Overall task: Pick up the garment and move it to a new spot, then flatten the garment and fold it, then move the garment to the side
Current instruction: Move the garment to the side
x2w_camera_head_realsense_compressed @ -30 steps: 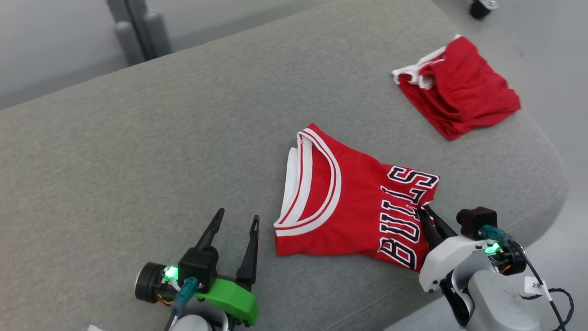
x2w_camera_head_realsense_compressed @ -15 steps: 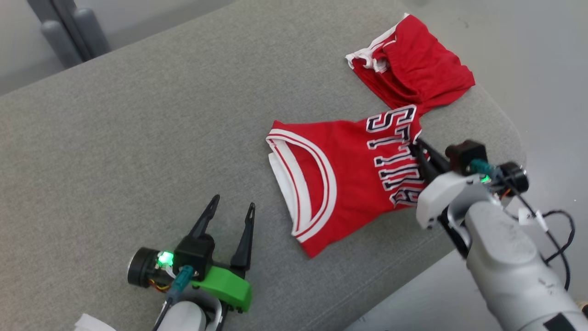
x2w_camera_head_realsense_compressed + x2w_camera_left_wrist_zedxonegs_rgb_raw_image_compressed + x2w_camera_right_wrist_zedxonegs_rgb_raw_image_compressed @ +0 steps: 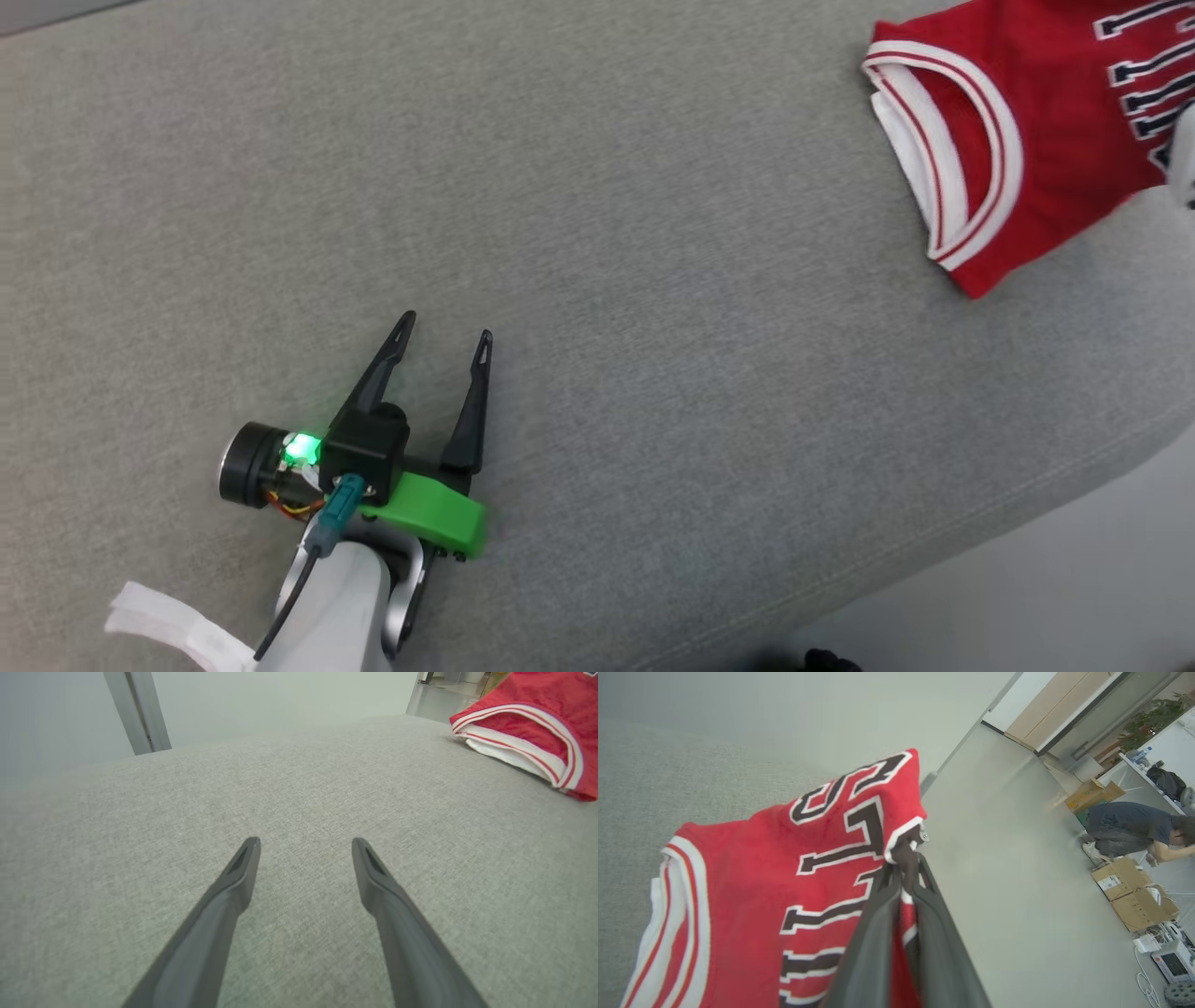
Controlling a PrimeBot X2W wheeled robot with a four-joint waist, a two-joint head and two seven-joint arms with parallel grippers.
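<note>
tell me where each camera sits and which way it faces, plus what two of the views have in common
Head view: on the head, looking down on the grey cushion; open left gripper and pale forearm at lower left.
Left wrist view: on the left wrist, looking low along its two spread fingers across the cushion.
Right wrist view: on the right wrist, looking along the right gripper, shut on the red jersey; floor and a crouching person beyond.
Shared: all three show the jersey.
</note>
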